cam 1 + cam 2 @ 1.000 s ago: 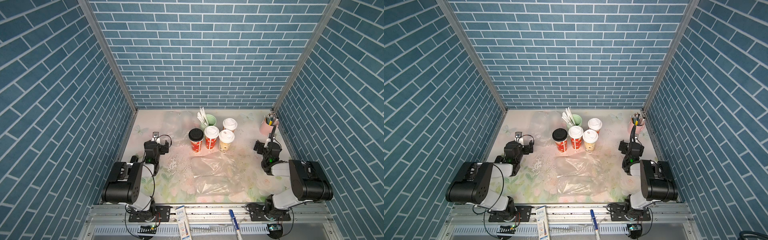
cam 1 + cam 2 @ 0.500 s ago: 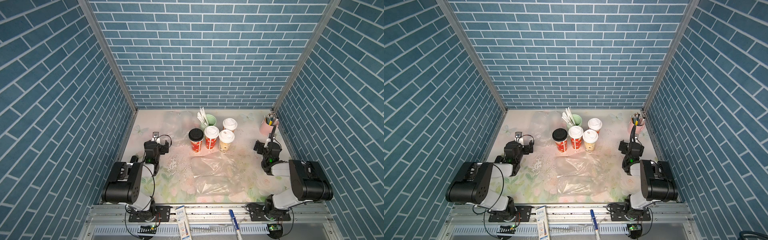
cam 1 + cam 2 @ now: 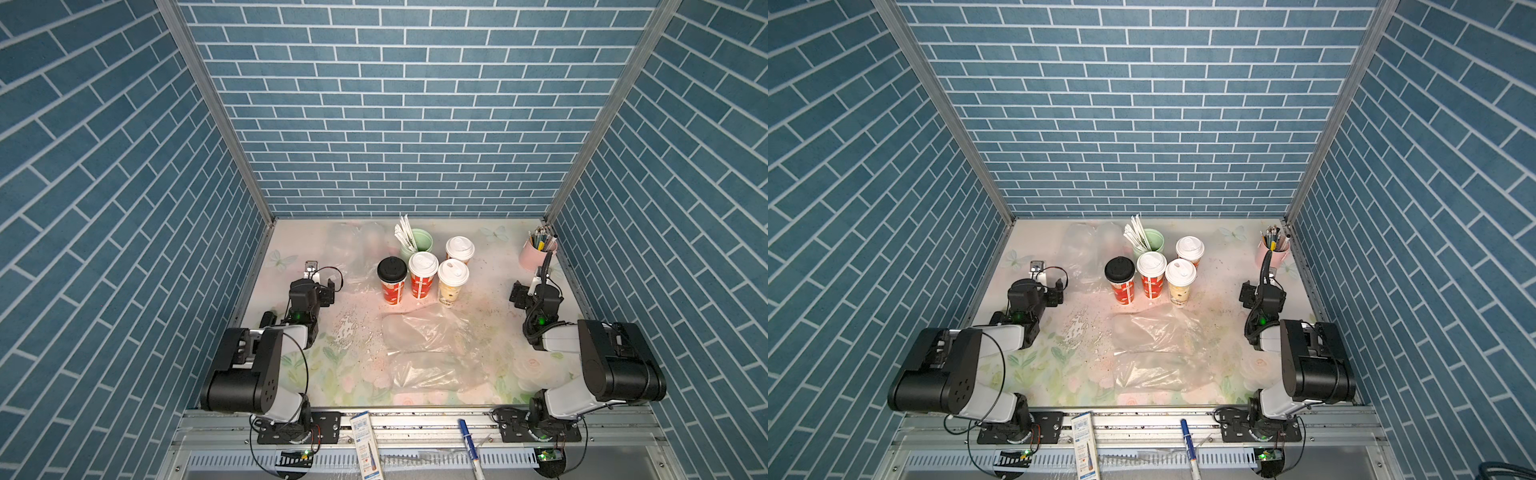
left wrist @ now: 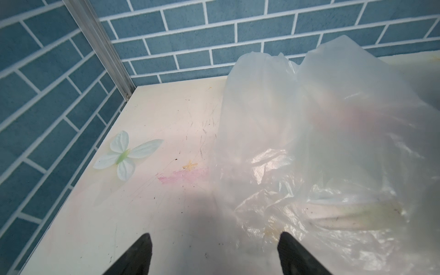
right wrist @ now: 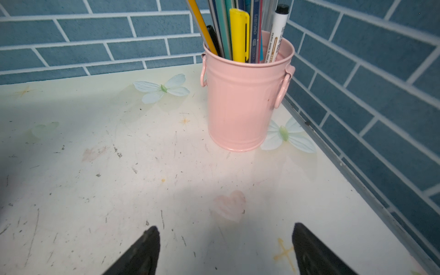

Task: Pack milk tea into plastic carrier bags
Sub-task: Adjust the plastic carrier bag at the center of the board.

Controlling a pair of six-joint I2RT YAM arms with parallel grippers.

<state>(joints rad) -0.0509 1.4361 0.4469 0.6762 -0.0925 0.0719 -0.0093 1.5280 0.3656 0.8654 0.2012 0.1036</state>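
Observation:
Four milk tea cups stand together at the back middle in both top views: a red one with a black lid (image 3: 392, 286), a red one with a white lid (image 3: 423, 276), a cream-yellow one (image 3: 452, 284) and an orange one (image 3: 459, 248). One clear plastic carrier bag (image 3: 432, 349) lies flat in front of them. Another (image 3: 353, 249) sits crumpled at the back left and fills one side of the left wrist view (image 4: 333, 147). My left gripper (image 4: 214, 252) rests low at the left (image 3: 322, 291), open and empty, one fingertip (image 4: 289, 247) beside that bag. My right gripper (image 5: 225, 247) rests at the right (image 3: 521, 295), open over bare table.
A mint-green cup of wrapped straws (image 3: 415, 241) stands behind the cups. A pink cup of pens (image 5: 245, 95) stands in the back right corner, just ahead of my right gripper. Blue brick walls (image 3: 395, 124) close three sides. A pen (image 3: 469, 440) and a packet (image 3: 365, 444) lie on the front rail.

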